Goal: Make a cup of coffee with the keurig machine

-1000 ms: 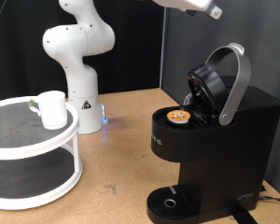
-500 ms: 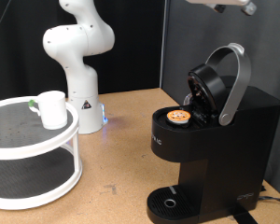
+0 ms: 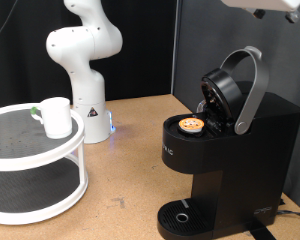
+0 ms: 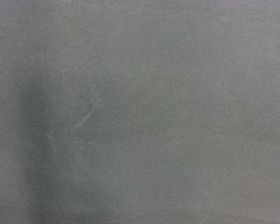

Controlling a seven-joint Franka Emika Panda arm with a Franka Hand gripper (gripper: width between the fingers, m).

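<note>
The black keurig machine (image 3: pixel 235 150) stands at the exterior view's right with its domed lid and silver handle (image 3: pixel 252 88) raised. A pod with an orange foil top (image 3: pixel 192 125) sits in its open chamber. The white cup (image 3: pixel 57 117) stands on the top tier of a round white rack (image 3: pixel 35 150) at the left. A white part of the arm's hand (image 3: pixel 265 6) shows at the top right edge, high above the machine, with the dark tips of the gripper's fingers just below it. The wrist view shows only a blurred grey surface.
The white robot base (image 3: pixel 85 60) stands at the back on the wooden table (image 3: pixel 130 170), with a small blue light beside it. A dark curtain hangs behind. The machine's round drip tray (image 3: pixel 182 216) is at the bottom.
The arm's hand has moved to the right along the top edge of the exterior view, further past the machine. The cup, pod and machine have not moved.
</note>
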